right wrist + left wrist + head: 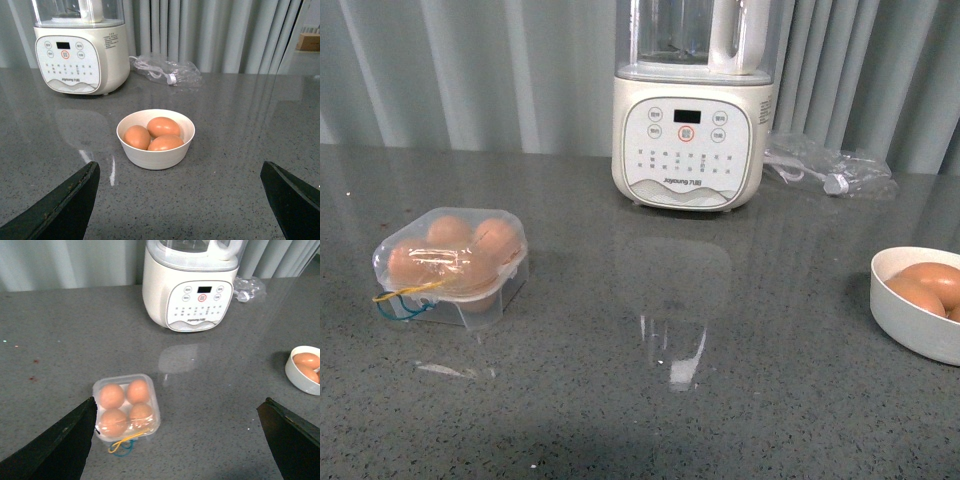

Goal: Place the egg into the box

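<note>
A: Where is the box (451, 264)?

B: On the grey table (720, 330), lid down, with four brown eggs (112, 396) inside, one per cell. In the left wrist view it lies between the two dark fingers of the left pincer (177, 440), nearer the one with its tip at (75, 435), and it touches neither.

A: And the bands?

B: A yellow and blue elastic band (122, 446) trails from the edge of the box onto the table, on the side nearest the pincer.

A: How does the left pincer stand?

B: Released, fingers spread wide, nothing between them but the box lying below and ahead.

A: The right one?

B: The right pincer (180, 200) is also spread wide and holds nothing. Just ahead of it, midway between its fingers, a round white bowl (155, 156) sits with three brown eggs in it.

A: What lies beyond?

B: A cream blender (693, 110) with a button panel stands well past both pincers, against the grey curtain (210, 30). A crumpled clear plastic bag (167, 71) with a cord lies beside it, beyond the bowl.
</note>
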Tool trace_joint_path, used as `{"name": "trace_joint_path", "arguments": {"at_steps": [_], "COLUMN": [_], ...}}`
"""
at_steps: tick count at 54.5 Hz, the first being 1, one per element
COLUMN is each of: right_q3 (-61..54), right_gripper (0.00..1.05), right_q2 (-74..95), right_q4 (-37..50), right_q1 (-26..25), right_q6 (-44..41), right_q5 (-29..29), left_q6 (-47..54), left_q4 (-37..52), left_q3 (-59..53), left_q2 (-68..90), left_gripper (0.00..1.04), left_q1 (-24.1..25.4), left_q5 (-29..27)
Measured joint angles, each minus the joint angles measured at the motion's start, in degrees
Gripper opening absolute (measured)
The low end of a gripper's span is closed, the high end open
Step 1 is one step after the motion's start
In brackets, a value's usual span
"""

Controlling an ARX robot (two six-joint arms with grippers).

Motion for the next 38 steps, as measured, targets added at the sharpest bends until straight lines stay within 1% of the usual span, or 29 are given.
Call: {"name": "trace_joint_path", "arguments": {"at_steps": [10,15,16,18,20,21,23,27,28,34,35,38], "right_q3": [0.0,0.0,0.0,0.0,0.0,0.0,0.0,0.0,0.0,0.0,0.0,0.0], "right_gripper": [0.97,0.97,0.97,0.97,0.97,0.97,0.97,0.97,0.97,0.97,0.97,0.97], "right_q2": [0.0,0.0,0.0,0.0,0.0,0.0,0.0,0.0,0.0,0.0,0.0,0.0], "right_q4": [0.0,0.0,0.0,0.0,0.0,0.0,0.0,0.0,0.0,0.0,0.0,0.0], "right_q1": [0.0,0.0,0.0,0.0,0.0,0.0,0.0,0.0,0.0,0.0,0.0,0.0], "right_q6": [0.0,0.0,0.0,0.0,0.0,0.0,0.0,0.0,0.0,0.0,0.0,0.0], "right_q5": [0.0,0.0,0.0,0.0,0.0,0.0,0.0,0.0,0.0,0.0,0.0,0.0], "left_q6": [3.6,4.3,4.2,2.9,1.4,1.1,0.1,-1.2,-1.4,-1.9,-2.0,-2.1], "left_q4": [-0.9,-0.9,-0.2,4.4,11.6,13.2,18.6,24.2,25.2,27.8,28.0,28.6], "left_q3": [-3.3,-4.3,-4.7,-6.8,-10.5,-11.5,-15.1,-20.8,-22.5,-30.2,-30.6,-32.8], "left_q2": [-3.2,-3.5,-3.7,-4.6,-6.2,-6.7,-8.3,-11.4,-12.4,-16.0,-16.2,-17.7], "left_gripper": [0.98,0.98,0.97,0.92,0.85,0.83,0.76,0.62,0.57,0.3,0.28,0.17], "left_q1": [4.5,5.3,5.1,4.5,3.9,3.8,3.6,3.6,3.6,3.5,3.5,3.5], "left_q5": [0.8,0.7,-0.3,-4.7,-10.5,-11.6,-14.8,-16.3,-16.5,-16.5,-16.5,-16.5]}}
